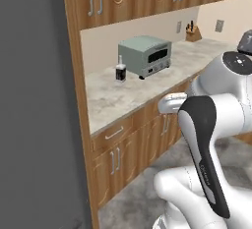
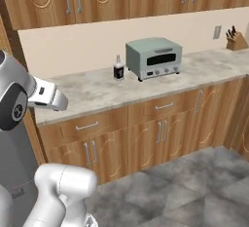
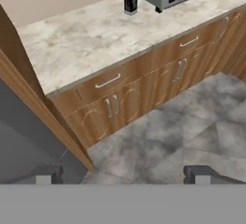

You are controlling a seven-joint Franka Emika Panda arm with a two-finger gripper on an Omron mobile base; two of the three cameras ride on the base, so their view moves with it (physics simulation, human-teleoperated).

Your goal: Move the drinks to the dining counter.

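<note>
Upright, clear bottle (image 2: 118, 68) beside toaster oven (image 2: 153, 57)

The counter (image 2: 92, 92) is pale marble-patterned stone, smooth and matt. On it a bottle (image 2: 118, 68) of clear glass bears a black label. Just beside it the toaster oven (image 2: 153, 57) has a pale green painted metal shell with a dull sheen and a dark glossy glass door. The cabinets (image 2: 146, 128) are warm varnished wood with visible grain and slim brushed-metal handles (image 2: 164, 106). The floor (image 3: 182, 136) is grey mottled stone, matt. A wooden knife block (image 2: 236, 41) stands far along the counter. The pincer (image 3: 122, 175) has dark matt fingertips.
</note>
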